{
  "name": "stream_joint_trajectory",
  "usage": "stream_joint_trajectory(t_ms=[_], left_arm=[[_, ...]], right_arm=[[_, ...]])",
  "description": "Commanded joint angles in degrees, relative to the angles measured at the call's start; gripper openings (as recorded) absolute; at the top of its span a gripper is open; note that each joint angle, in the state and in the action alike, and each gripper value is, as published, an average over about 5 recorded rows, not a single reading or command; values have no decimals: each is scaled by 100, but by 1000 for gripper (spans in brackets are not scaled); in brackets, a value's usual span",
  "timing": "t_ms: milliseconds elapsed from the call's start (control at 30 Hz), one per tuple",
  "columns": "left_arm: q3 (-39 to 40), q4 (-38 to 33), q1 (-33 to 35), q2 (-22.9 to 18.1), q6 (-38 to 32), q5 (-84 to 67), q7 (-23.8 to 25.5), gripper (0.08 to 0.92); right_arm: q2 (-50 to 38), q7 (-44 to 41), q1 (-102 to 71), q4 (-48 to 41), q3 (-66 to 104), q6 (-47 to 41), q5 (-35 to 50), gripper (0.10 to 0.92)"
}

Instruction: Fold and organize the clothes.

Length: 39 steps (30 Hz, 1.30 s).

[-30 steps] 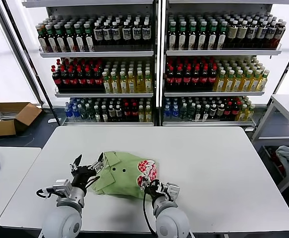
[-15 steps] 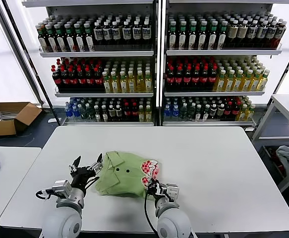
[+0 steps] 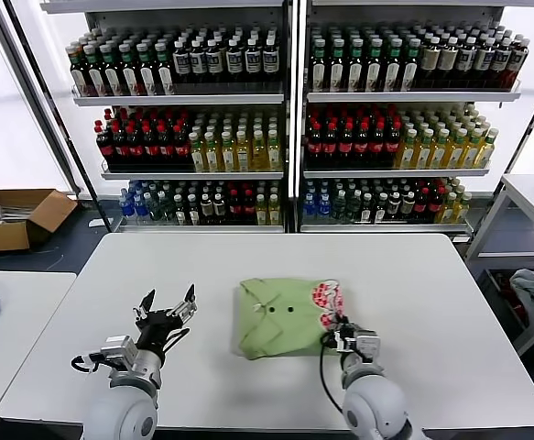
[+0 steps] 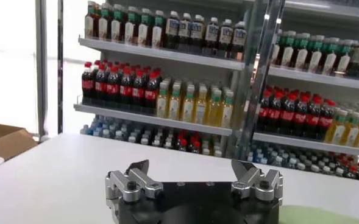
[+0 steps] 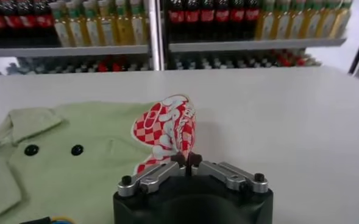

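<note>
Now my right gripper [image 3: 338,327] is pinched shut on the near right edge of the light green short-sleeved polo shirt of soft fabric [image 3: 280,317], its fingertips closed on the cloth just below the red-and-white printed patch [image 3: 326,298]. In my right wrist view the same patch [image 5: 166,129] stands up in a raised fold directly above the closed fingertips [image 5: 179,160], with the two small dark buttons [image 5: 77,150] and the collar [image 5: 27,123] lying flat off to the side. The shirt lies folded in a compact block on the white rectangular table [image 3: 431,302], near its middle and toward my edge, with the collar pointing to my left. My left gripper [image 3: 166,306] hovers over bare tabletop well to the left of the shirt, apart from it, its fingers spread wide and holding nothing; my left wrist view shows the two fingertips [image 4: 138,167] parted, with only a sliver of green fabric [image 4: 325,214] in the corner.
</note>
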Motion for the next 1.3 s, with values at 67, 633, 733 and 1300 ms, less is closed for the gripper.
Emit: stream_joint_trajectory(t_ms=[67, 633, 733, 1300], left_arm=[[152, -54, 29, -79, 8, 63, 2, 823], [178, -201, 286, -166, -5, 139, 54, 823], [160, -207, 313, -166, -10, 138, 63, 823], [177, -104, 301, -161, -19, 123, 119, 823]], right_arm=[[-599, -579, -124, -380, 899, 65, -1409, 177], [505, -66, -1092, 931, -15, 282, -977, 667], [650, 84, -1157, 783, 58, 290, -943, 752], [732, 159, -884, 95, 395, 517, -1038, 823]])
